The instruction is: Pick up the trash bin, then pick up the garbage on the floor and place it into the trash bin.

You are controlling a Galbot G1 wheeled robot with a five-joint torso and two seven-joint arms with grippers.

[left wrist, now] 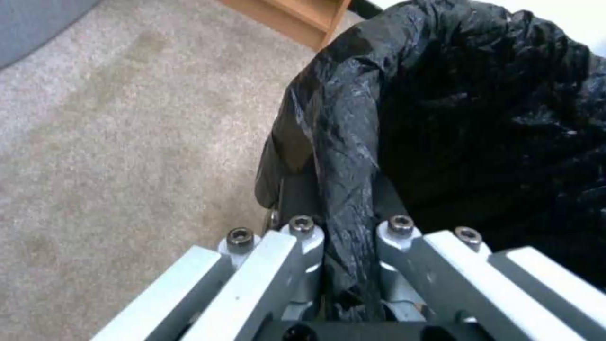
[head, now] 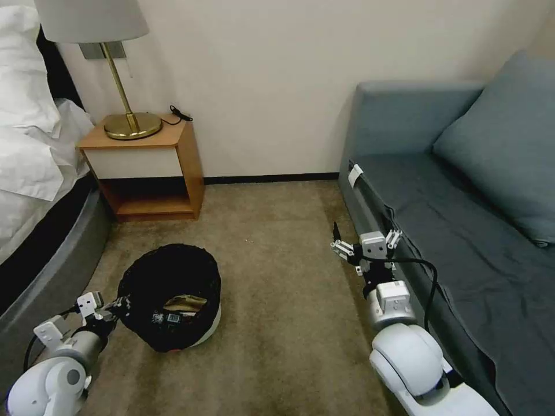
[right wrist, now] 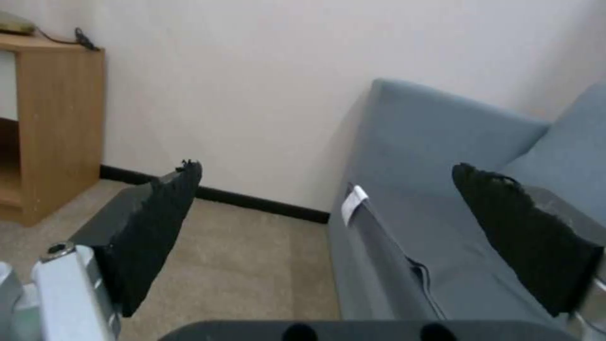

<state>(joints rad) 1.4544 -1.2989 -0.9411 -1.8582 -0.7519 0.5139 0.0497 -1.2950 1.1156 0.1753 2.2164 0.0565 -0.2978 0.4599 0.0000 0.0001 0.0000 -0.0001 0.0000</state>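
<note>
1. The trash bin (head: 170, 306) is seen on the beige carpet (head: 277, 277), low in the head view on the robot's left side, between the bed (head: 34, 242) and the open floor.
2. Bin look: small, round, white body – only a sliver of white shows at the lower right; the rest is covered by a crinkled black bag (left wrist: 454, 104) folded over the rim. It appears tilted, mouth turned toward the camera.
3. Inside the bin, garbage (head: 184, 305) is visible – a brownish crumpled piece, plus a small dark item with a white label beside it. Exact pieces cannot be told.
4. The left gripper (head: 118, 305) is placed at the bin's near-left rim. In the left wrist view its fingers are closed tight on the rim, with a fold of black bag pinched between them.
5. The right gripper (head: 365, 245) is held above the carpet just beside the front edge of the grey-blue sofa (head: 462, 231), well apart from the bin. Its black pads (right wrist: 158, 227) are spread wide, with nothing between them.
6. A wooden nightstand (head: 147, 167) with a brass lamp (head: 124, 86) is set against the wall beyond the bin.
</note>
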